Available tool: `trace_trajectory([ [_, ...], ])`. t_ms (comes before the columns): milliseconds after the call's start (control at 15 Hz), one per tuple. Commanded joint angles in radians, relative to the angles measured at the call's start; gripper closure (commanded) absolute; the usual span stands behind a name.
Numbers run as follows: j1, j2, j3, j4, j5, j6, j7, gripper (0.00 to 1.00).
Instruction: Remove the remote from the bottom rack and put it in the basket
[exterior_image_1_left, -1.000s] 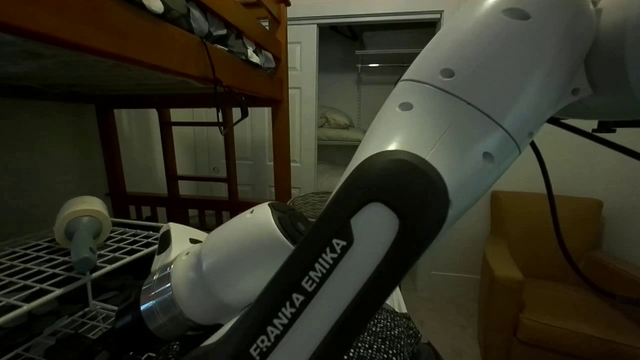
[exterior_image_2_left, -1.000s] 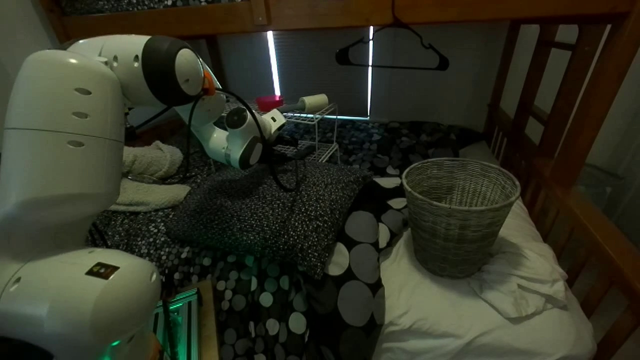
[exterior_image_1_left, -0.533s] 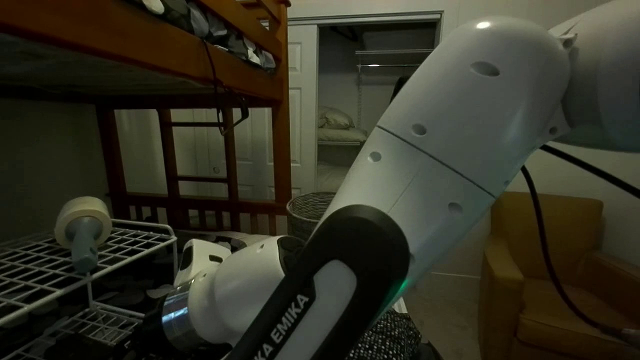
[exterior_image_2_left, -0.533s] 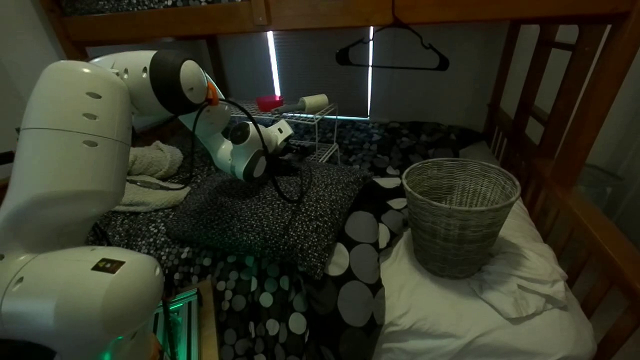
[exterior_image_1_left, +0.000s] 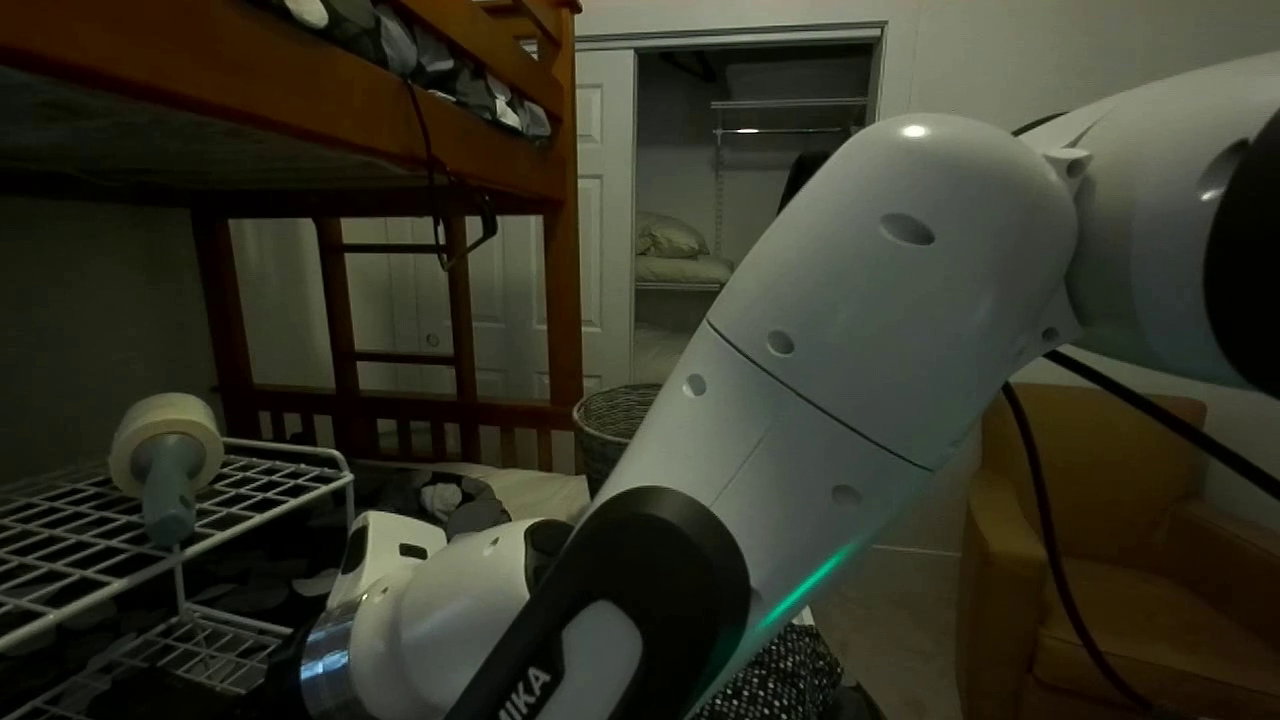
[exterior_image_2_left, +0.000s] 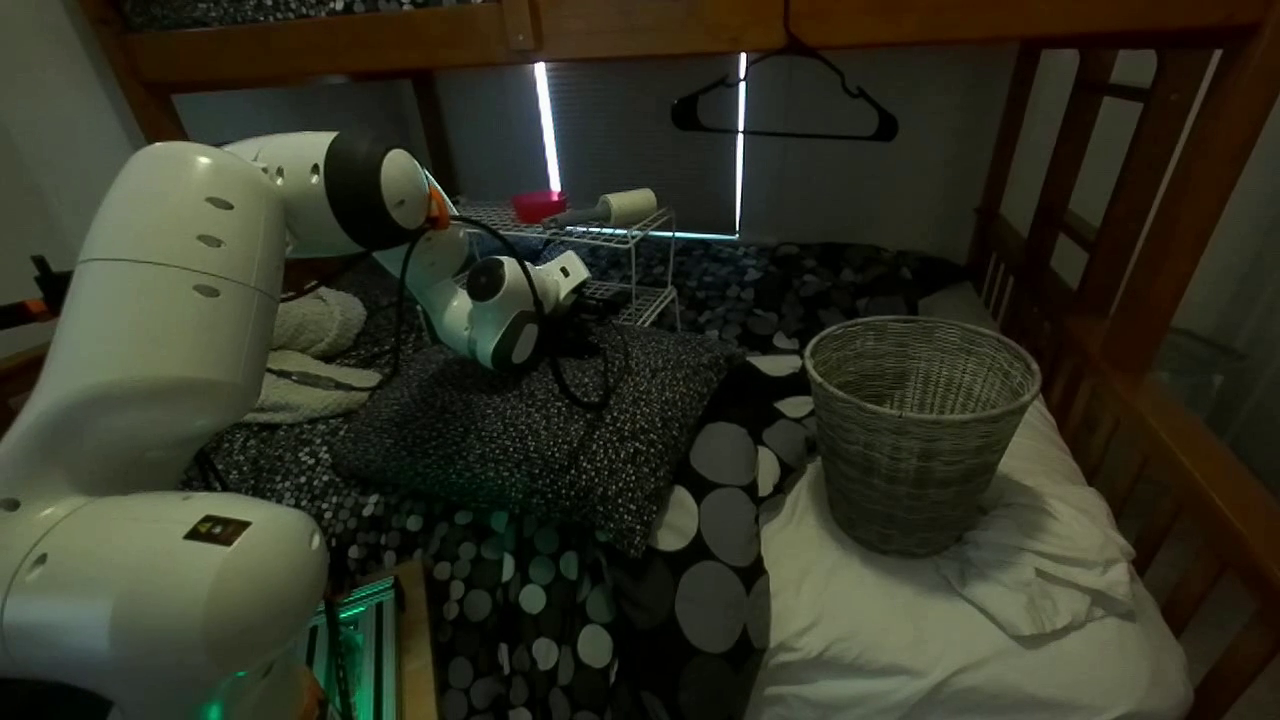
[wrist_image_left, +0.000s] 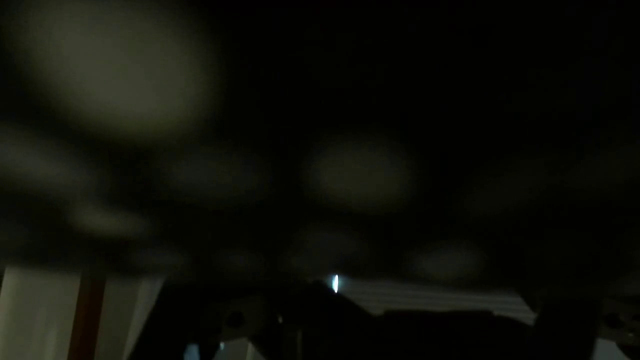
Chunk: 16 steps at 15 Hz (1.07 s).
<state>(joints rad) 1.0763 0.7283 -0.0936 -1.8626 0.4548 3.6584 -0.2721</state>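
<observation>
The two-tier white wire rack stands on the bed. Its bottom rack is partly hidden behind the arm and also shows in an exterior view. The grey woven basket stands upright on a white cloth; its rim shows behind the arm in an exterior view. My gripper is just in front of the rack, low over the dark pillow. In the wrist view the gripper is a dark outline at the bottom, with a dark shape between its sides. I cannot make out the remote; my gripper is open and holds nothing.
The top tier holds a lint roller and a red bowl. A black hanger hangs from the upper bunk. The sequined pillow lies under the hand. A cable loops beside the wrist.
The arm's elbow has sunk. In an exterior view the hand has moved down and slightly right, out from the rack's front, and more of the rack shows. Basket and rack have not moved.
</observation>
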Motion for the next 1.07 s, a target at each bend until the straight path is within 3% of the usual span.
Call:
trace_trajectory([
  [0, 0.004, 0.034, 0.008, 0.033, 0.035, -0.018, 0.025, 0.06],
  [67, -0.004, 0.036, 0.016, 0.035, 0.025, -0.020, 0.033, 0.13],
  [133, -0.017, 0.036, 0.033, 0.037, 0.009, -0.025, 0.049, 0.30],
  [267, -0.029, 0.035, 0.050, 0.039, 0.002, -0.030, 0.061, 0.38],
  [533, -0.038, 0.032, 0.065, 0.038, 0.006, -0.028, 0.071, 0.71],
  [1000, -0.036, -0.078, 0.081, -0.046, -0.118, 0.021, 0.082, 0.74],
])
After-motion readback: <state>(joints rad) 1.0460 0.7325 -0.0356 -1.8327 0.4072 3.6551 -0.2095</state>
